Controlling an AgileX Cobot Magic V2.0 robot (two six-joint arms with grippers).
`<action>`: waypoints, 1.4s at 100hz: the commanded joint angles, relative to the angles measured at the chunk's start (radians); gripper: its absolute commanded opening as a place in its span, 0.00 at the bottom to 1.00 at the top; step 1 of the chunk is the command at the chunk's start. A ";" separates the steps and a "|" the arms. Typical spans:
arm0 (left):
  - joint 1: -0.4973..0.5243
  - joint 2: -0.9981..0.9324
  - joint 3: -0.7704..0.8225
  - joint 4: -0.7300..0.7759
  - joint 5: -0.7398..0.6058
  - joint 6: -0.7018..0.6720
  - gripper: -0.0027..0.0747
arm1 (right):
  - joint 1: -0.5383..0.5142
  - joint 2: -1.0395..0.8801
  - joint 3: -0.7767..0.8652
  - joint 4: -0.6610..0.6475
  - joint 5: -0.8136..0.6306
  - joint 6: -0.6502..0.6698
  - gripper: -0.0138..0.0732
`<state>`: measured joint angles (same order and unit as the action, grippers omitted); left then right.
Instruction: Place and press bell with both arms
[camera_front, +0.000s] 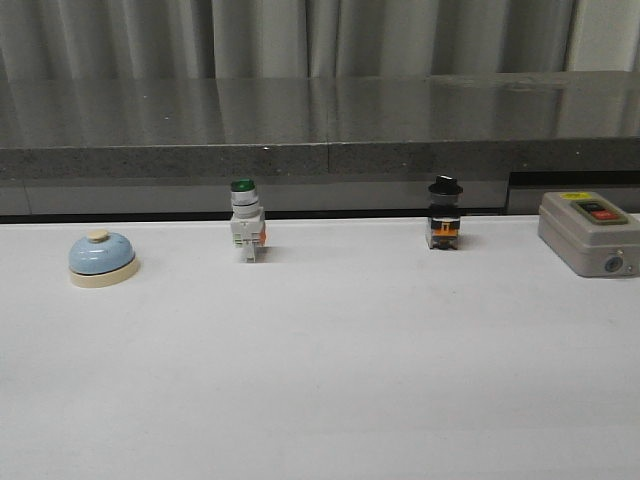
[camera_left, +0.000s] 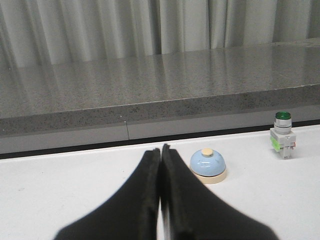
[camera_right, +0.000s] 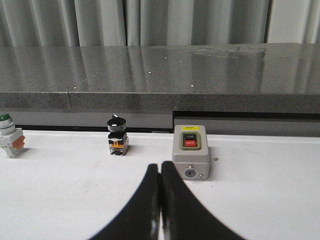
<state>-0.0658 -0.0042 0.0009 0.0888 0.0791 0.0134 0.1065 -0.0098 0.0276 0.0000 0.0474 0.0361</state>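
Note:
The light-blue bell (camera_front: 102, 256) with a cream base and cream button stands on the white table at the far left. It also shows in the left wrist view (camera_left: 208, 164), just beyond and beside my left gripper (camera_left: 161, 149), which is shut and empty, apart from the bell. My right gripper (camera_right: 160, 166) is shut and empty, a short way in front of the grey box. Neither arm shows in the front view.
A green-capped white push-button switch (camera_front: 246, 230) stands at the back centre-left. A black-knobbed selector switch (camera_front: 444, 213) stands at the back centre-right. A grey box with red and green buttons (camera_front: 590, 232) sits at the far right. A grey stone ledge (camera_front: 320, 120) runs behind the table.

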 joint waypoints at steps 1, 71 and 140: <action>0.001 -0.028 0.040 -0.002 -0.088 0.000 0.01 | -0.007 -0.019 -0.015 -0.013 -0.084 -0.004 0.09; 0.001 0.023 -0.167 -0.068 -0.014 -0.002 0.01 | -0.007 -0.019 -0.015 -0.013 -0.084 -0.004 0.09; 0.001 0.681 -0.856 -0.149 0.581 -0.002 0.01 | -0.007 -0.019 -0.015 -0.013 -0.084 -0.004 0.09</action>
<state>-0.0658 0.6092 -0.7853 -0.0257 0.6690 0.0134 0.1065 -0.0098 0.0276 0.0000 0.0474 0.0361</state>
